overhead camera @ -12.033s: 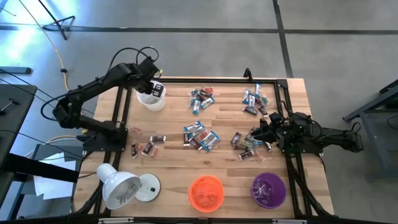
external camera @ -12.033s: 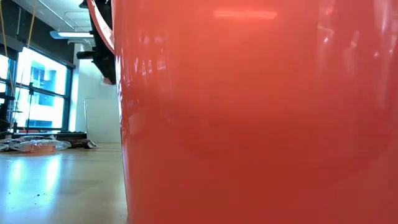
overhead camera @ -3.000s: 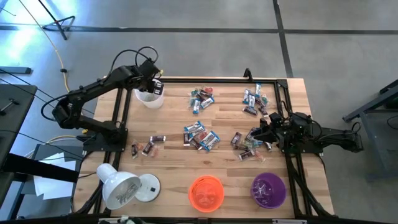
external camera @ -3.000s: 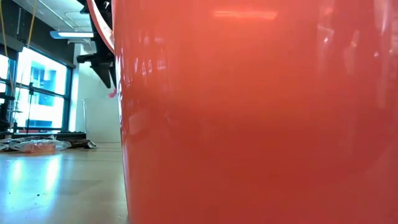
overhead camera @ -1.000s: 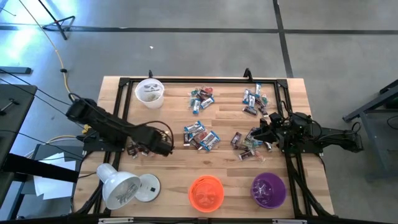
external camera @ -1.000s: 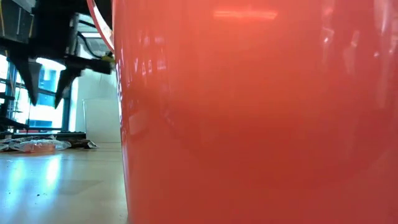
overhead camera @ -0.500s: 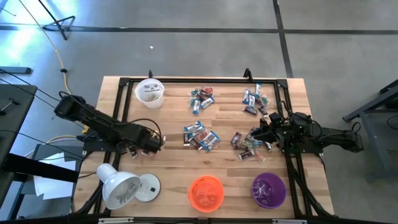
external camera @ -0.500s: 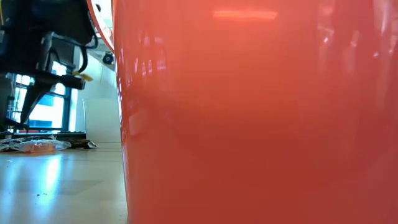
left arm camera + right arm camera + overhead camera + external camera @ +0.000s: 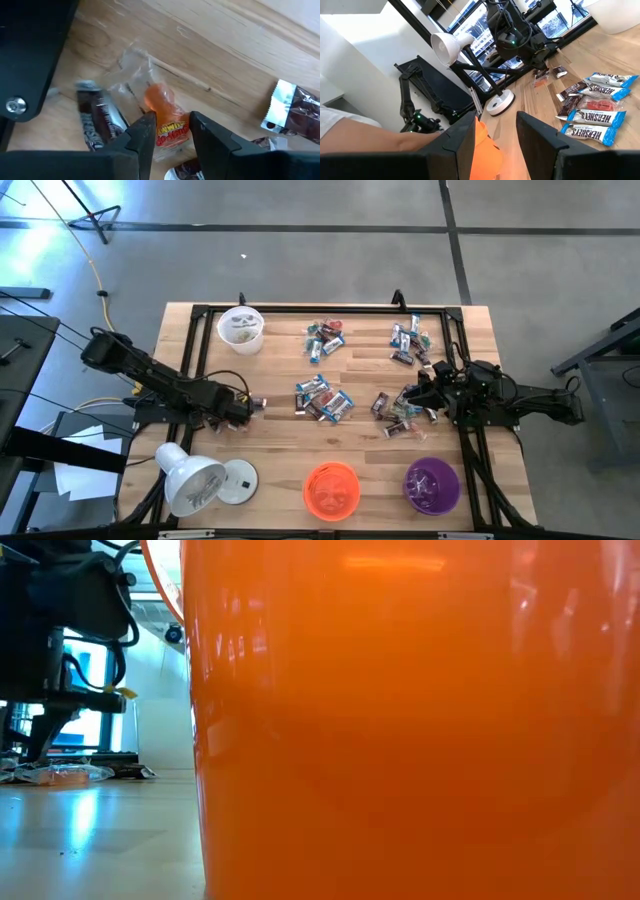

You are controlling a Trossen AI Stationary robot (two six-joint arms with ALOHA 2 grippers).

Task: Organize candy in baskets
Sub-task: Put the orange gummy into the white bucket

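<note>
My left gripper (image 9: 243,412) points down, open, over a small group of candy at the table's left. In the left wrist view its fingers stand on either side of an orange candy in a clear wrapper (image 9: 165,107), beside a dark brown bar (image 9: 97,122). More candy lies in heaps (image 9: 322,398) (image 9: 324,338) (image 9: 408,342) (image 9: 398,416). The white basket (image 9: 241,328) stands far left; the orange basket (image 9: 331,488) and purple basket (image 9: 432,484) stand near the front edge. My right gripper (image 9: 495,142) waits open and level at the table's right side.
A white lamp (image 9: 195,480) with a round base stands at the near left corner, close to my left arm. A black frame runs along the table's left, far and right sides. The orange basket (image 9: 400,740) fills most of the low view.
My left gripper has moved toward the table's front edge and gone down, from above the white basket to just over the small group of candy at the left. Its fingers have opened.
</note>
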